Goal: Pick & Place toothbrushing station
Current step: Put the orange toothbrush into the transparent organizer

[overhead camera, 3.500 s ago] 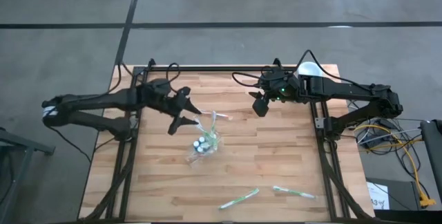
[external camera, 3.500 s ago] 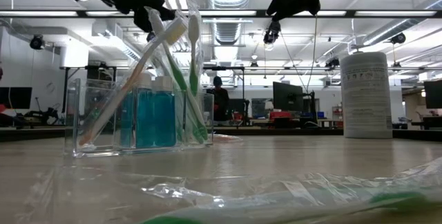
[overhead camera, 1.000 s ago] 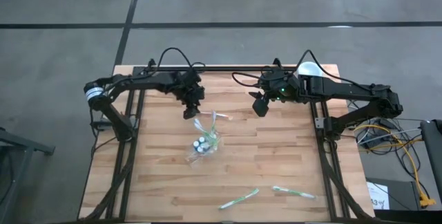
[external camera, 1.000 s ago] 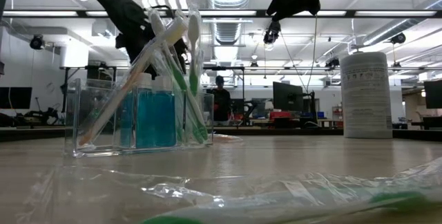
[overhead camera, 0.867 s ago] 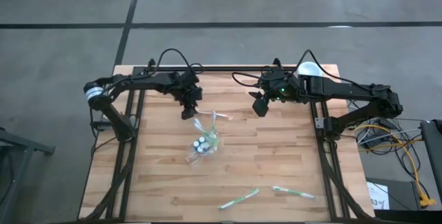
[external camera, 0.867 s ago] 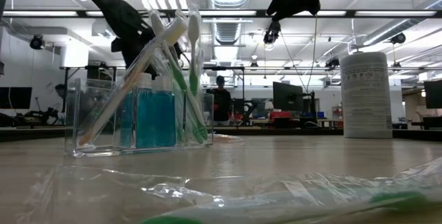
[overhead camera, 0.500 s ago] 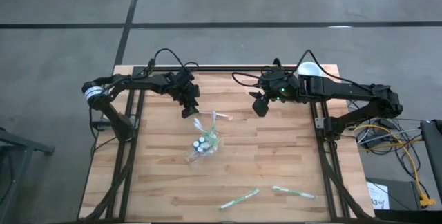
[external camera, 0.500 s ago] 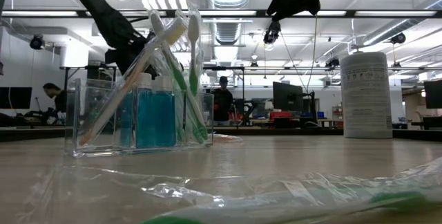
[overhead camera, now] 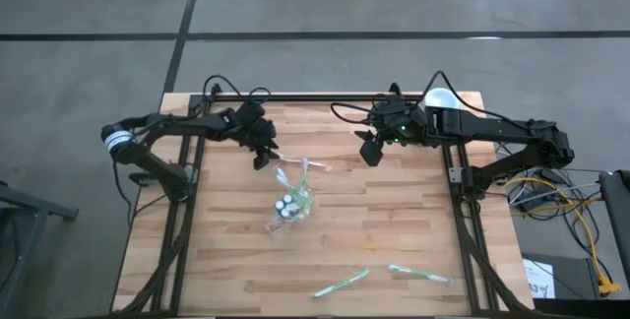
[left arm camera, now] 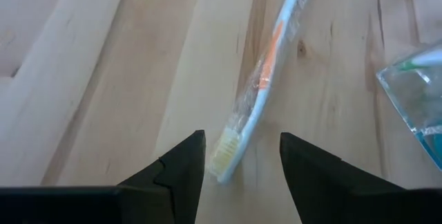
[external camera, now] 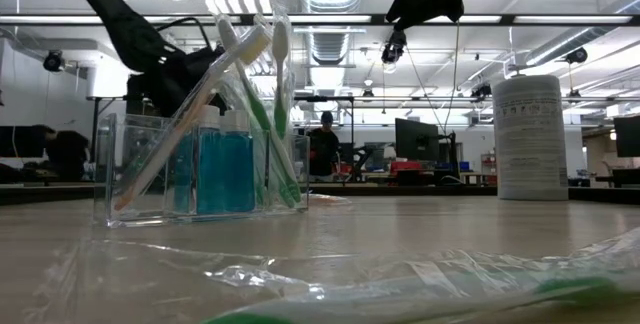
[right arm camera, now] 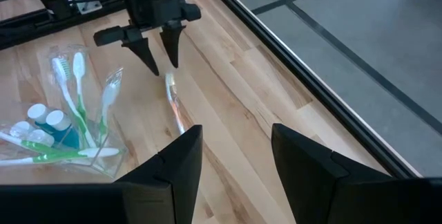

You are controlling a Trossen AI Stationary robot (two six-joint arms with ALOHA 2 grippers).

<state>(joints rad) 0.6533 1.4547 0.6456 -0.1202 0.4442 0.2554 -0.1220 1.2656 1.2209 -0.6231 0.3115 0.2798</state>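
1. Your left gripper (left arm camera: 238,156) is hovering released, its jaws straddling the bristle end of the wrapped orange toothbrush (left arm camera: 266,79) at frame center.
2. Your right gripper (overhead camera: 366,150) is waiting released, upper center of the high view.
3. The clear organizer (overhead camera: 292,203) is standing mid-table.

holder (overhead camera: 291,205) — 1 | wrapped toothbrushes on the table — 3 (overhead camera: 307,166) (overhead camera: 342,282) (overhead camera: 420,275) | wipes canister (external camera: 530,137) — 1
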